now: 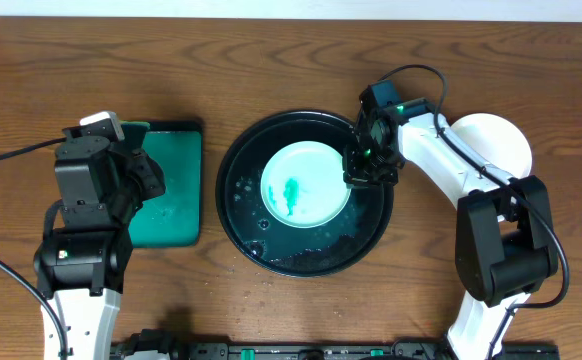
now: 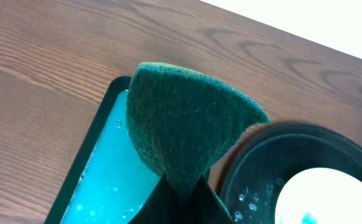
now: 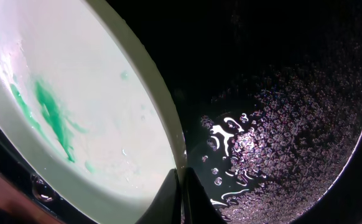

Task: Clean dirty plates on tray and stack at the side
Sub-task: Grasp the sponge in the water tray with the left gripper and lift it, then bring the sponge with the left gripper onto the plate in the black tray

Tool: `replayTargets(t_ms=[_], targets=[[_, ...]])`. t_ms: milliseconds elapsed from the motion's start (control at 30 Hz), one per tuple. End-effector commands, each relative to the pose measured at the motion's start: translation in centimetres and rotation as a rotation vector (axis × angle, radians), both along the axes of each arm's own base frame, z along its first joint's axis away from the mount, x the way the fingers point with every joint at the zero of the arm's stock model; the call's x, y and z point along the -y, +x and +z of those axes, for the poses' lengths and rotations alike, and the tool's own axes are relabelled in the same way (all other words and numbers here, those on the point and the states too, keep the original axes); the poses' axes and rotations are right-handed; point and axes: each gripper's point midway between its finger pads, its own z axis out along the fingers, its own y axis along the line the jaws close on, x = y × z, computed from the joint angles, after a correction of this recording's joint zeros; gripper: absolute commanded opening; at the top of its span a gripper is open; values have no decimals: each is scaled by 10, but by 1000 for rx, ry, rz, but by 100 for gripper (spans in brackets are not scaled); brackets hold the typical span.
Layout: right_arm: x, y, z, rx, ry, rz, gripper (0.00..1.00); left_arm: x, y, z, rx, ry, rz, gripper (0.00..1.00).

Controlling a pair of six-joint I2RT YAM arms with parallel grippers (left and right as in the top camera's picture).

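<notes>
A pale mint plate (image 1: 304, 185) with a green smear lies in the round black tray (image 1: 371, 235). My right gripper (image 1: 359, 172) is shut on the plate's right rim; in the right wrist view the fingers (image 3: 182, 186) pinch the rim of the plate (image 3: 75, 93) above the wet tray (image 3: 280, 93). A white plate (image 1: 496, 145) lies on the table at the right, partly hidden by the right arm. My left gripper (image 2: 184, 186) is shut on a dark green scouring sponge (image 2: 184, 124) above the green tray. The plate's edge shows in the left wrist view (image 2: 330, 199).
A rectangular green tray (image 1: 171, 190) with black rim holds soapy turquoise liquid (image 2: 109, 168), left of the black tray (image 2: 274, 149). Water drops and foam lie in the black tray's front part. Brown wooden table all around.
</notes>
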Motion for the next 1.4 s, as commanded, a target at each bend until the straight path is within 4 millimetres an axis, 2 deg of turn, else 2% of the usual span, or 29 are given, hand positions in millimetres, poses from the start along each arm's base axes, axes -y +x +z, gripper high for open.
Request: replayTargets(t_ms=[0,1100,1233,1367], targets=[[-5,1,7,21,16,16,1,-1,1,4,12,19,-3,7],[-5,1,7,14,14,6,2,-1,1,3,10,18,-3,7],[-7,-1,8,3,30,-4,1,-1,3,-6,-25,17,-3,7],[-10,-2,9,-2,41,-1,1,-1,9,-31,-115,11,-4,7]])
